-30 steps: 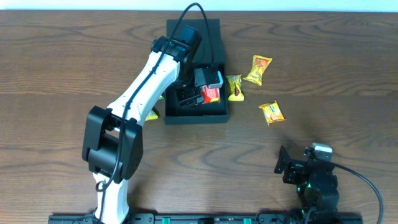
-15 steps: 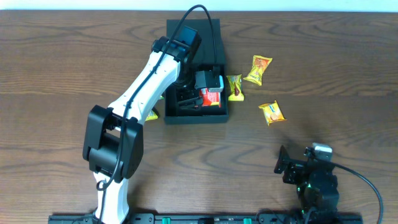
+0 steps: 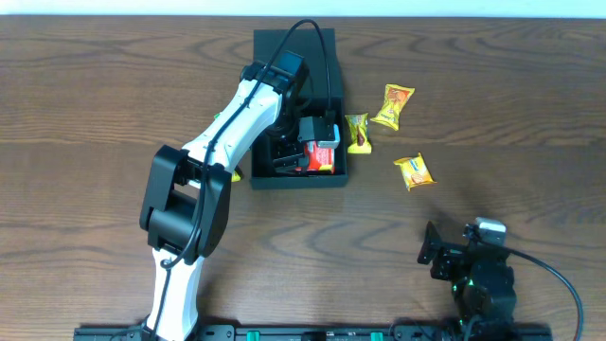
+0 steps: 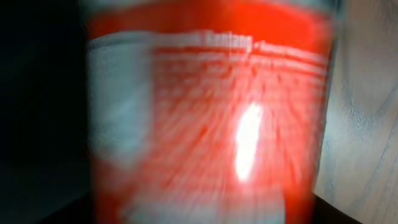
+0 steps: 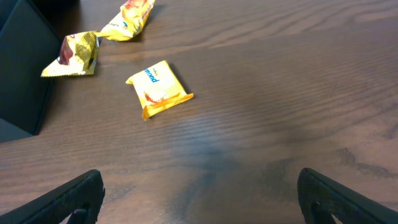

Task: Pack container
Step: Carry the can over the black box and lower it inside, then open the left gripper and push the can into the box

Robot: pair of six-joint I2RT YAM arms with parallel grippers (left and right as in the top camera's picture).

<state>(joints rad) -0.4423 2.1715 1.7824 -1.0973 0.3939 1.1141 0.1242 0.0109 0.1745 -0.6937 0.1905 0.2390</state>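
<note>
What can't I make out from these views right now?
- Left hand: grip on the red can unclear; overhead, the arm covers the fingers; left wrist, only blurred can.
- Container floor: overhead, hidden by arm and can.
- Yellow packet left of the container: overhead, mostly under the arm.
- Can's print: left wrist, motion-blurred.

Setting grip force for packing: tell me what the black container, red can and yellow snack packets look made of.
Container: matte black, straight rigid-looking walls; plastic or coated board, unclear which. Red can: glossy printed surface with a bright highlight; probably metal or laminated card. Yellow snack packets: thin shiny film, crinkled, with crimped ends.
</note>
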